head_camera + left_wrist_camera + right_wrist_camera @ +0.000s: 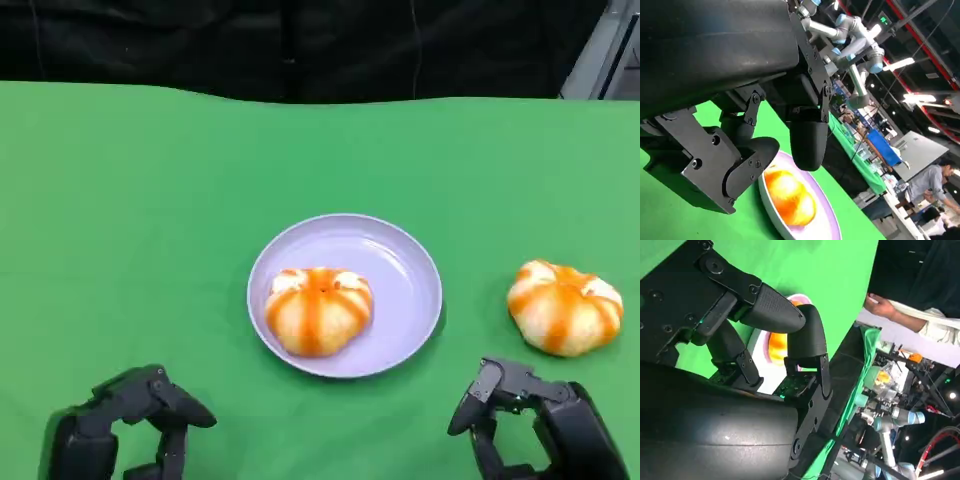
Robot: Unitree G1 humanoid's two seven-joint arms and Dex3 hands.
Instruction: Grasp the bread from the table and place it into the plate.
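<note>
**A:** How many buns are there?

**B:** 2. In the head view 1 bread bun (318, 310) lies inside the lavender plate (405, 262), on its left half, just below the middle of the frame. The other bread bun (565, 307) sits on the green tablecloth (130, 220) at the right edge of the frame, apart from the plate. Both are golden with orange stripes and pale patches on top.

**A:** And plates?

**B:** 1, round and shallow, centre of the frame.

**A:** Hands?

**B:** 2. The left hand (125, 425) is at the lower left corner, the right hand (535, 420) at the lower right. Both hover low over the cloth, clear of plate and buns.

**A:** How is the left one set?

**B:** Fingers nearly closed, nothing between them. In the left wrist view its fingers (807, 135) hang in front of the plate (827, 220) with the bun (790, 195) in it, at the lower middle of that frame, not touching either.

**A:** And the right?

**B:** Also nearly closed and holding nothing. In the right wrist view its fingers (785, 310) curve across the middle of the frame, with an orange patch of bun (777, 342) and pale plate visible behind them. A person's hand (882, 305) and sleeve show at the upper right of that frame.
</note>
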